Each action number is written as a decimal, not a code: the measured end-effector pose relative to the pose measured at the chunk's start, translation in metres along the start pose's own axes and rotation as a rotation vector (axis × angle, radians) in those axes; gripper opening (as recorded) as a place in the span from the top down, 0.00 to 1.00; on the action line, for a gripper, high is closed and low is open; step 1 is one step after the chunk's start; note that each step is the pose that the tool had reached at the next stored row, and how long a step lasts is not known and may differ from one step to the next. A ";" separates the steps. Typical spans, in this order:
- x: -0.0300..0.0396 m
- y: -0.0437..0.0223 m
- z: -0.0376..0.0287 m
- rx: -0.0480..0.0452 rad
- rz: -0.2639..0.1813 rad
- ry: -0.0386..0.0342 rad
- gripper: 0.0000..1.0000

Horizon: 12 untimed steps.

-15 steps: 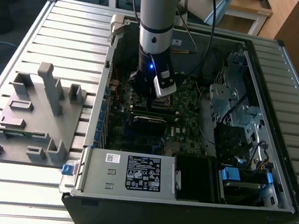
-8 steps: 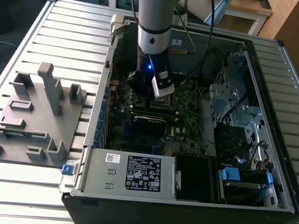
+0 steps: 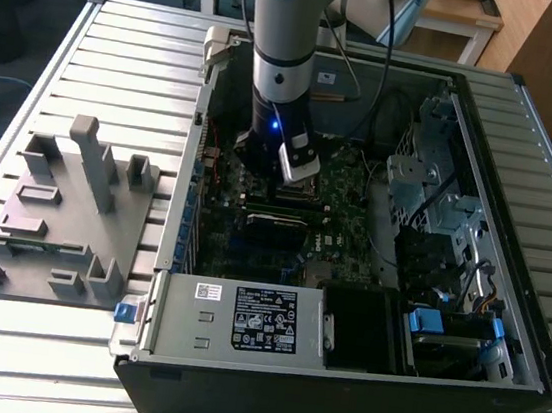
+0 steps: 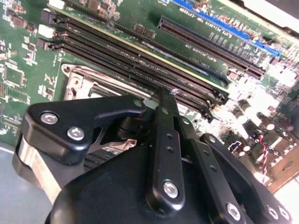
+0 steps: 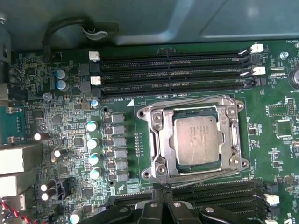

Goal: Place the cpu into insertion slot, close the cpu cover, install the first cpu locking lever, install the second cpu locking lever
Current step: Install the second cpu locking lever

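First wrist view: matte silvery square cpu (image 5: pixel 196 139) seated in insertion slot (image 5: pixel 159 140) (metal-rimmed); black jaws pressed together, empty.

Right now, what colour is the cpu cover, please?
Silvery metal; the cpu cover shows best in the first wrist view.

The processor (image 5: pixel 197 138), a square silvery chip, lies flat in the socket (image 5: pixel 154 135) on the green circuit board; the cover (image 5: pixel 232 135), a thin silvery frame with a square window, lies down around it, the chip showing through.
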<state>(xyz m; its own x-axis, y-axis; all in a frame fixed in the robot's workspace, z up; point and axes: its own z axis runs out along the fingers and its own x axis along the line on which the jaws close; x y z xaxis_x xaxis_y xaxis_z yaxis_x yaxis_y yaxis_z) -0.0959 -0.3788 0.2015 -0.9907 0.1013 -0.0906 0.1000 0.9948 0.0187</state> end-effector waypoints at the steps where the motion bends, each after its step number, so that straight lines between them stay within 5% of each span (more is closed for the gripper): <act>1: 0.0006 -0.0002 0.0004 -0.0025 0.000 0.0005 0.90; 7: 0.0025 -0.0004 0.0014 -0.0448 0.004 0.0046 0.90; 12: 0.0023 -0.0028 0.0015 -0.0604 0.006 0.0062 0.90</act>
<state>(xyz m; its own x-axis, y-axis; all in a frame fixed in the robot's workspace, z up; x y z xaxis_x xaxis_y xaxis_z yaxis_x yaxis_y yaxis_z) -0.0983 -0.3814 0.1998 -0.9907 0.1067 -0.0842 0.1000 0.9918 0.0793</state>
